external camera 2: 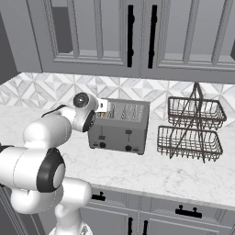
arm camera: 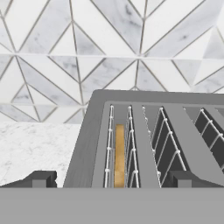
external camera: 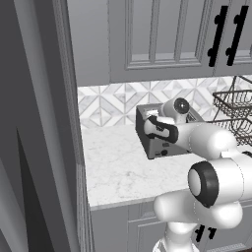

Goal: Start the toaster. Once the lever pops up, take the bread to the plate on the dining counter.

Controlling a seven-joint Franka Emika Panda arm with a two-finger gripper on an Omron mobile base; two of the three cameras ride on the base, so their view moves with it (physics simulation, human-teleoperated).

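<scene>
The toaster (external camera 2: 120,126) sits near the tiled wall on the marble counter (external camera 2: 151,172), a wire basket rack (external camera 2: 193,128) just beside it. Bread (arm camera: 119,155) stands sunk in its left slot. The gripper (arm camera: 111,178) hovers above that end, fingers spread wide, holding nothing.

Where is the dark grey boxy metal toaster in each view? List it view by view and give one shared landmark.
Left base view: the dark grey boxy metal toaster sits right of centre on the white marble counter, partly behind the arm.
Right base view: the toaster stands at centre, left of the two-tier wire basket.
Hand view: the toaster is seen from above, lower centre to right.
Shared landmark: the diamond-patterned tile backsplash.
</scene>
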